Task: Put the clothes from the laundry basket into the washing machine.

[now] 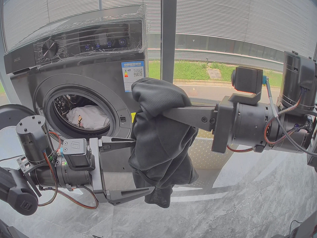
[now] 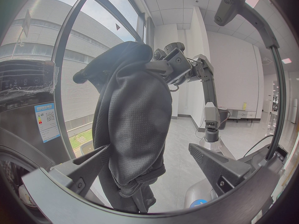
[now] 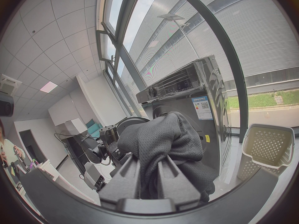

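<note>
Garment transfer at the washing machine [image 1: 82, 70]. Right end effector [image 1: 166, 113] is clamped on the dark grey garment [image 1: 158, 142], which hangs in the air just right of the open drum mouth [image 1: 49, 98]. Left end effector [image 1: 142, 166] stands with fingers apart about the cloth's lower folds. Risk: the long hanging tail may catch on the door rim or trail outside the drum. Count: one machine, one laundry basket [image 3: 268, 150], two end effectors, two garments, the second a white garment [image 1: 89, 116] inside the drum.

Office-style lab, panelled ceiling [image 2: 174, 3], tall glazed wall [image 1: 231, 17], washing machine [image 1: 82, 73] on stone-tile floor [image 1: 251, 199]
</note>
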